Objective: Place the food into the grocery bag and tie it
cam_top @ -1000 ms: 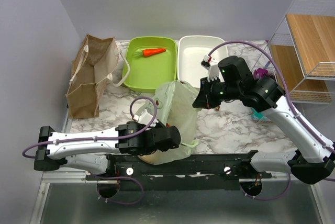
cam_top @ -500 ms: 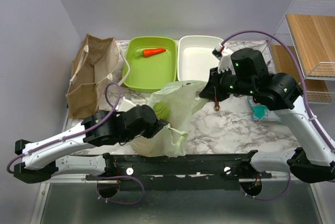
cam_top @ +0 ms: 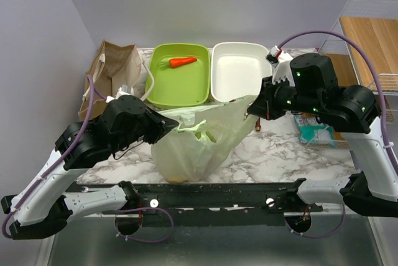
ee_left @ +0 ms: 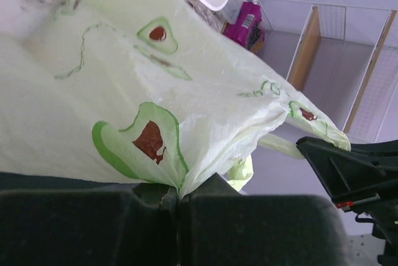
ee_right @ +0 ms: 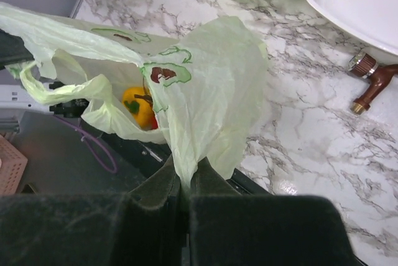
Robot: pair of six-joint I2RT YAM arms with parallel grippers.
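Grocery bag now taut, pepper inside

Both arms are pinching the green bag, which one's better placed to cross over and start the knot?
Probably right: the right gripper pinches the grocery bag over the marble table; the left gripper sits close to the paper bag.
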